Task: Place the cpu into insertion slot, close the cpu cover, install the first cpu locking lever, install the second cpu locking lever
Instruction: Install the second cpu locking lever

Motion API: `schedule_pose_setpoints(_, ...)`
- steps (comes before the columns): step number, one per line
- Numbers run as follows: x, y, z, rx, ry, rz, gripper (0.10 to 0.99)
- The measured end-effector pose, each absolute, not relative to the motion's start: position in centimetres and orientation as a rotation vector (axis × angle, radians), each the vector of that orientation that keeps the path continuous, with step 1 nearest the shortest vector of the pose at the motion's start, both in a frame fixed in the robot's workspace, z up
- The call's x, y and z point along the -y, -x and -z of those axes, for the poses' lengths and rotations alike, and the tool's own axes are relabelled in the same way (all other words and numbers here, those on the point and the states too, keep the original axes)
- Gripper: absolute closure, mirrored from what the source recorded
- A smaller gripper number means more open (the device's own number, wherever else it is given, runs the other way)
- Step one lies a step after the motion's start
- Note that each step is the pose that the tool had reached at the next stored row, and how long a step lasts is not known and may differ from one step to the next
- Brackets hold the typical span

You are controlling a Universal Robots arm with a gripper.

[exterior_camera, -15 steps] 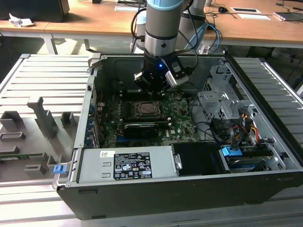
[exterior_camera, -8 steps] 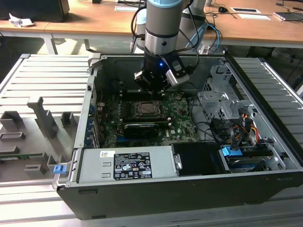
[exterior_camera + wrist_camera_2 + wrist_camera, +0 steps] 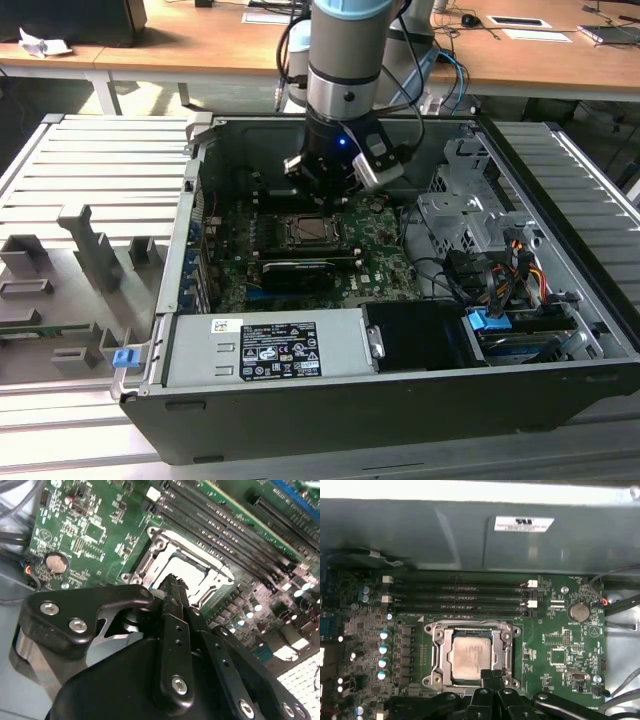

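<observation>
The cpu (image 3: 470, 652) is a pale silver square lying flat in the insertion slot (image 3: 515, 630) on the green board. The cpu cover (image 3: 447, 652), a silver frame, lies down around the chip. My gripper (image 3: 492, 676) hovers at the socket's edge, its two black fingers pressed together with nothing between them. In the second wrist view the gripper (image 3: 173, 582) sits just over the cover (image 3: 150, 562) and the cpu (image 3: 192, 572). In the exterior view the gripper (image 3: 322, 190) hangs directly above the socket (image 3: 305, 232). I cannot make out how the locking levers stand.
Black memory slots (image 3: 455, 597) run beside the socket, near the grey case wall (image 3: 470, 535). A coin battery (image 3: 578, 611) sits nearby. A grey power supply (image 3: 265, 348) lines the case front. A drive cage (image 3: 465, 215) and cables (image 3: 500, 280) fill the exterior view's right.
</observation>
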State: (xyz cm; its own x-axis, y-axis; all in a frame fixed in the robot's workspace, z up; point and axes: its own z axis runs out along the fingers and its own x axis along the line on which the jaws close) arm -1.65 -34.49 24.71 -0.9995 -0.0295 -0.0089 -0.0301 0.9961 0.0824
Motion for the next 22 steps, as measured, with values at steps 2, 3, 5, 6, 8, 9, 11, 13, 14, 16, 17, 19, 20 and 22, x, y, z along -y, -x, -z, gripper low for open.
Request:
schedule_pose_setpoints(2,35.0,1.6,-24.6,-3.130,0.047,-0.144,0.980)
schedule_pose_setpoints(3,35.4,1.6,-24.4,-3.130,0.047,-0.153,0.980)
schedule_pose_setpoints(5,35.8,1.6,-24.1,-3.129,0.047,-0.163,0.980)
schedule_pose_setpoints(6,35.9,1.6,-23.9,-3.129,0.047,-0.165,0.980)
schedule_pose_setpoints(8,36.0,1.7,-23.5,-3.129,0.049,-0.167,0.980)
schedule_pose_setpoints(9,36.1,1.7,-23.4,-3.129,0.056,-0.169,0.980)
schedule_pose_setpoints(11,36.4,1.7,-23.3,-3.129,0.068,-0.171,0.980)
schedule_pose_setpoints(13,37.0,1.8,-23.2,-3.129,0.073,-0.172,0.980)
schedule_pose_setpoints(14,37.2,1.8,-23.2,-3.129,0.073,-0.172,0.980)
schedule_pose_setpoints(16,37.6,1.9,-23.2,-3.129,0.073,-0.176,0.980)
schedule_pose_setpoints(17,37.7,2.2,-23.2,-3.129,0.073,-0.180,0.980)
schedule_pose_setpoints(19,37.7,3.8,-23.2,-3.128,0.073,-0.182,0.980)
schedule_pose_setpoints(20,37.7,4.5,-23.1,-3.127,0.073,-0.182,0.980)
schedule_pose_setpoints(22,37.7,5.1,-22.9,-3.127,0.073,-0.183,0.980)
